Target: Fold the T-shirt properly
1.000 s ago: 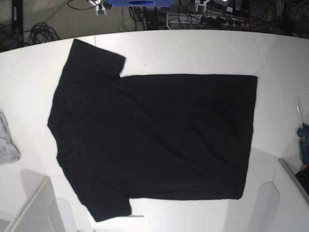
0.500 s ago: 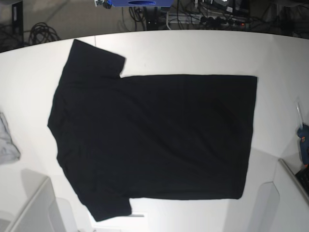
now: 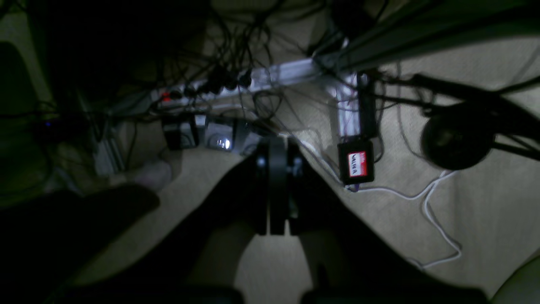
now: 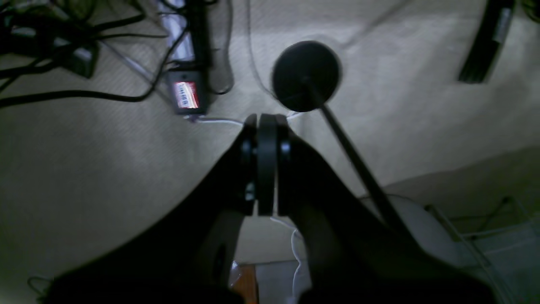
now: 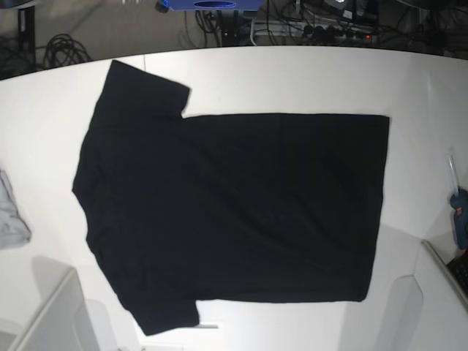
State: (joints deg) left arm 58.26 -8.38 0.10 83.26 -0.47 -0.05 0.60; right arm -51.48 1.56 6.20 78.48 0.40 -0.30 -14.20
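T-shirt (image 5: pixel 234 212): spread flat, plain black side up, filling the middle of the white table (image 5: pixel 307 80); collar end toward the table's left edge, hem toward the right edge, one sleeve near the far edge, one near the near edge.
Fold state: none begun, by my reading.
Left gripper (image 3: pixel 273 230): fingers closed, empty, off the table over floor cables.
Right gripper (image 4: pixel 261 211): fingers closed, empty, likewise off the table.
Step advice: open both, pinch one long side at shoulder and hem together, carry it over evenly.
Grey cloth (image 5: pixel 11 216): left edge; probably clear of the fold, though cropped.
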